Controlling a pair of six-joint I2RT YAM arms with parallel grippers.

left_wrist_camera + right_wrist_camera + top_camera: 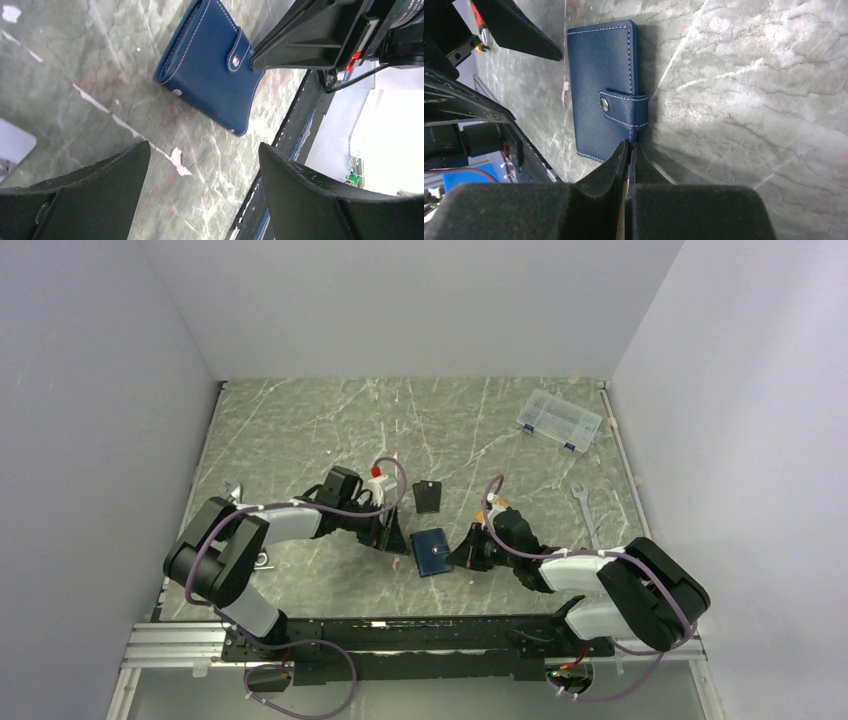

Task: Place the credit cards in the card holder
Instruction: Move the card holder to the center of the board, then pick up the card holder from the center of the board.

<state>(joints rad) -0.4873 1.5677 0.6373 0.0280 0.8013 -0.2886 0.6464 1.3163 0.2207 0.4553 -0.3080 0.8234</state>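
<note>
The navy card holder [432,552] lies flat and closed on the marble table, its snap tab fastened [610,104]. My right gripper [630,145] is shut. Its tips touch the holder's long edge just below the tab, and I cannot tell if they pinch anything. In the top view that gripper [466,558] sits at the holder's right side. My left gripper [204,147] stands open and empty, a little short of the holder [207,65], at its left side [397,537]. A pale rounded corner, probably a credit card [14,144], shows at the left edge of the left wrist view.
A flat black rectangle [428,497] lies just behind the holder. A clear compartment box [560,421] sits at the back right and a wrench [586,512] near the right edge. The black mounting rail [400,635] runs along the near edge. Grey walls enclose the table.
</note>
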